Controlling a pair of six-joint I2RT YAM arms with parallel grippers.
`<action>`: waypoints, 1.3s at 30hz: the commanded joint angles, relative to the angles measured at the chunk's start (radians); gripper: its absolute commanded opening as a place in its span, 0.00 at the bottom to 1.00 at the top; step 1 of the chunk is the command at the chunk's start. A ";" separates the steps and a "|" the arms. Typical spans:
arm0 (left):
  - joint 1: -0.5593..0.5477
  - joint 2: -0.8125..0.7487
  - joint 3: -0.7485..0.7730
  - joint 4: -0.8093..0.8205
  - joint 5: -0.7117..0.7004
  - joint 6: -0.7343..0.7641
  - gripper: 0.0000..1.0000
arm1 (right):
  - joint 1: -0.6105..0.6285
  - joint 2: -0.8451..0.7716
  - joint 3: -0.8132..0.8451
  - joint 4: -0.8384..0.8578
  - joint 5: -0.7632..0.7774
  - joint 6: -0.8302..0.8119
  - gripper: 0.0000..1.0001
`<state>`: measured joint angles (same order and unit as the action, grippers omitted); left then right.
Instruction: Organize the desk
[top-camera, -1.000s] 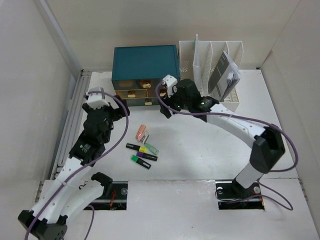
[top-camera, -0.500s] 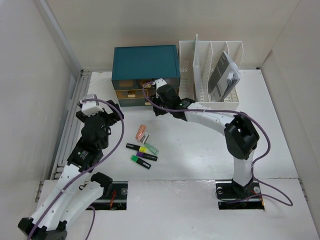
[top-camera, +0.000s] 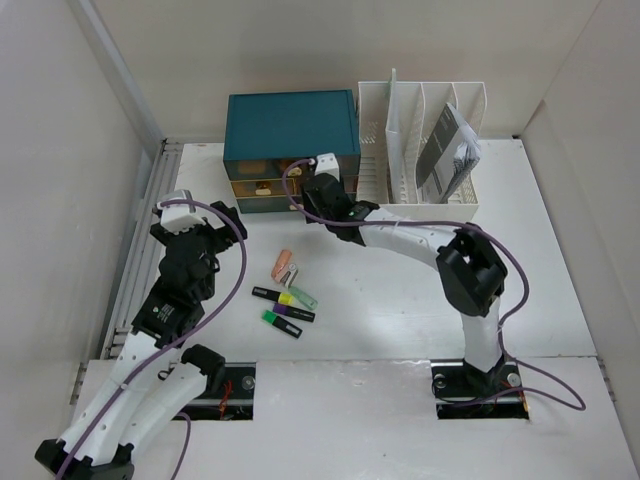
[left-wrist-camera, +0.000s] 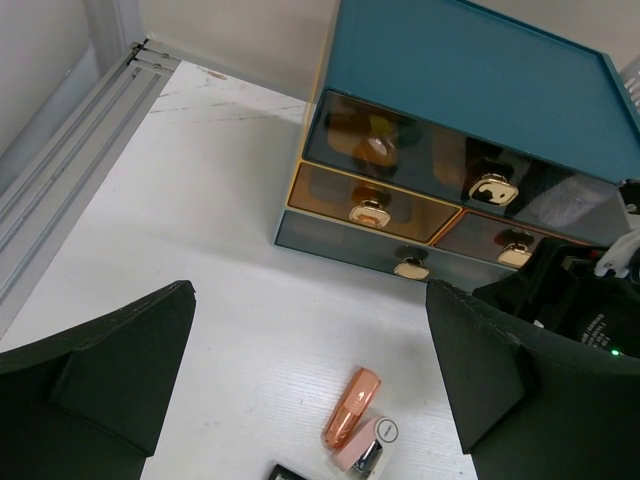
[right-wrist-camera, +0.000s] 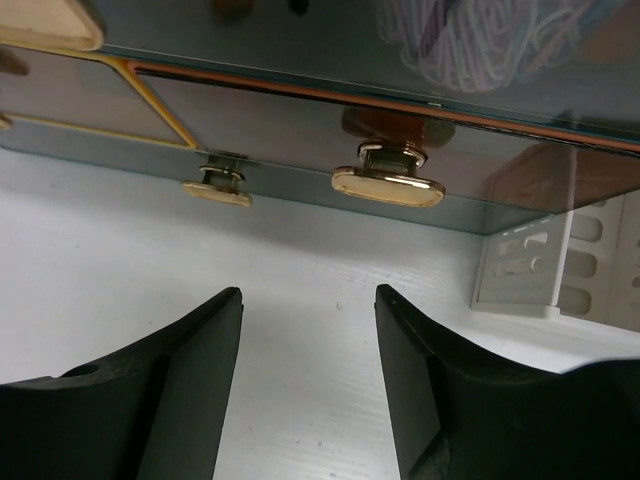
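Desk (top-camera: 400, 310): white tabletop filling the floor of the top view, metal rail (top-camera: 140, 250) along its left edge, arm bases set in two cut-outs at the near edge. Teal drawer box (top-camera: 290, 125) at the back, centre-left; white file rack (top-camera: 425, 110) just beside it on the right, with a dark booklet (top-camera: 450, 150) leaning in one of its right-hand slots. Right gripper (right-wrist-camera: 308, 300) low over the desk, right in front of the box's bottom drawers, pointed at a gold knob (right-wrist-camera: 388, 183); fingers apart, bare desk between them, knob not touched. Left gripper (left-wrist-camera: 310, 330) further left and nearer, above open desk, fingers spread wide, nothing between them. Loose items mid-desk, between the two arms: an orange tube (left-wrist-camera: 350, 405) touching a pink capped piece (left-wrist-camera: 365, 445), and nearer the front a small cluster of highlighters (top-camera: 285, 305), black bodies with yellow, green and purple showing. Drawer fronts smoked and see-through; a tangle of pale loops (right-wrist-camera: 480, 40) is visible in the drawer above the knob.
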<state>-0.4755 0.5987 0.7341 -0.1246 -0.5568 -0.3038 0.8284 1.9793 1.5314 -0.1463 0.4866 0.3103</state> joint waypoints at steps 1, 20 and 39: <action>0.002 -0.011 0.008 0.033 0.006 0.009 0.99 | -0.015 0.029 0.067 0.053 0.055 0.021 0.61; 0.002 -0.002 0.008 0.033 0.015 0.019 0.99 | -0.046 0.110 0.180 0.063 0.173 0.021 0.63; 0.002 0.016 0.008 0.033 0.015 0.019 0.99 | -0.046 0.073 0.125 0.063 0.184 0.050 0.13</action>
<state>-0.4755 0.6186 0.7341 -0.1242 -0.5446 -0.2966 0.7795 2.1025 1.6711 -0.1215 0.6441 0.3363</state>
